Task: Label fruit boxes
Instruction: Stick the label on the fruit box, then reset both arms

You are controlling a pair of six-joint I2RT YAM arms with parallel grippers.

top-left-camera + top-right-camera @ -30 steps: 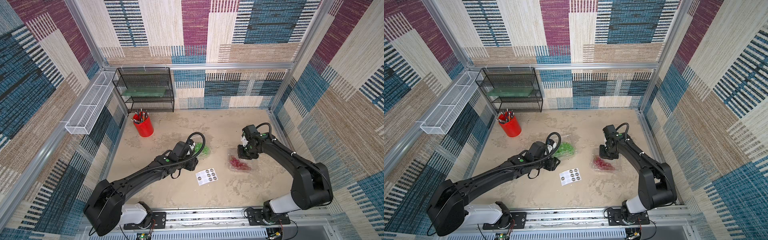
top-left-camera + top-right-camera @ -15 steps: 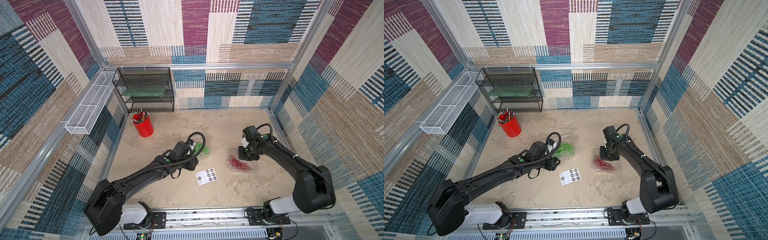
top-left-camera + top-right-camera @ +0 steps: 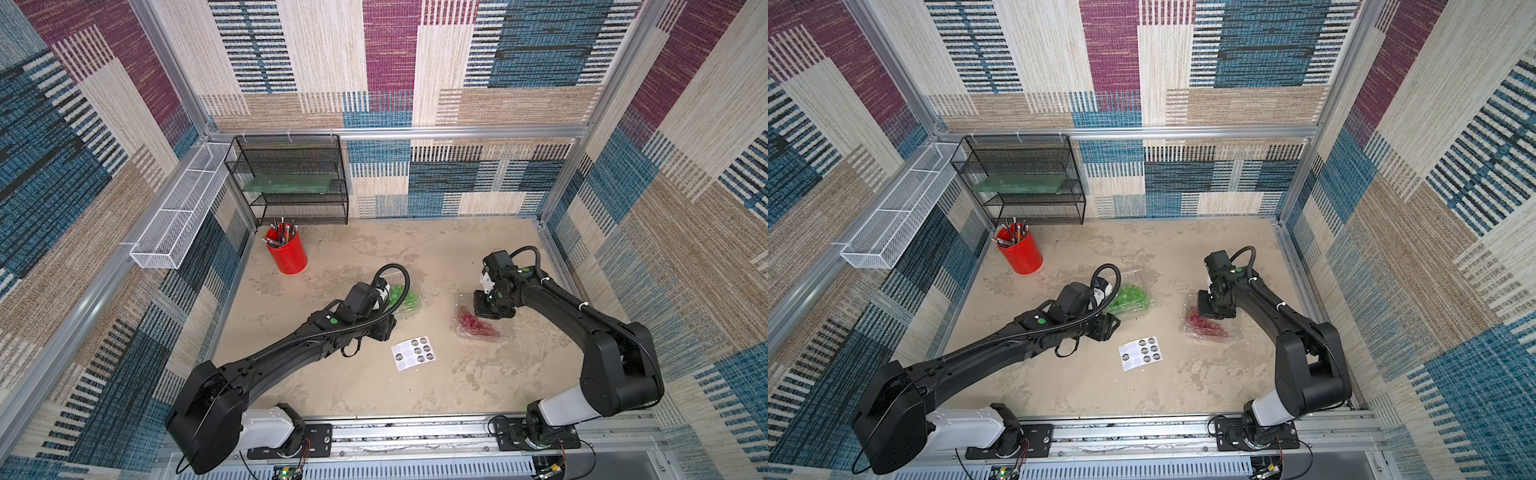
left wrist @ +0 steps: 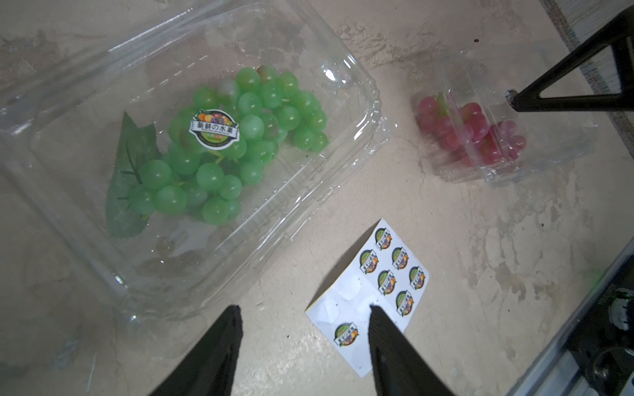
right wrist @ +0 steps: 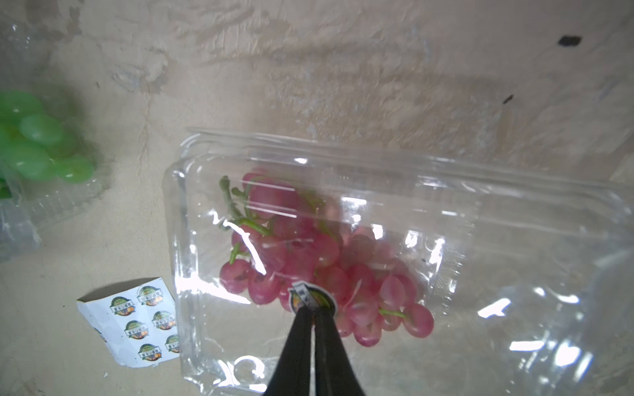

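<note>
Beige counter (image 3: 332,386): green grape box (image 4: 192,154) sits centre, stickered; red grape box (image 5: 343,257) lies to its right. Left hand (image 4: 304,310) gapes empty near the sticker sheet (image 4: 370,291). Right hand (image 5: 314,313) pinches a round sticker (image 5: 310,298) at the red grape box lid.

2 black arms (image 3: 291,353), white bases (image 3: 266,424)

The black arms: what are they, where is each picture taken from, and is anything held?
They are two robot arms, left and right, each ending in a two-fingered gripper. Two pictures look down from overhead; two come from cameras on the wrists. On the table lie a green-grape box bearing a label, a red-grape box, a sticker sheet and a red pencil cup. The right gripper is pinched shut on a round sticker over the red-grape box. The left gripper is open and empty near the sticker sheet.
</note>
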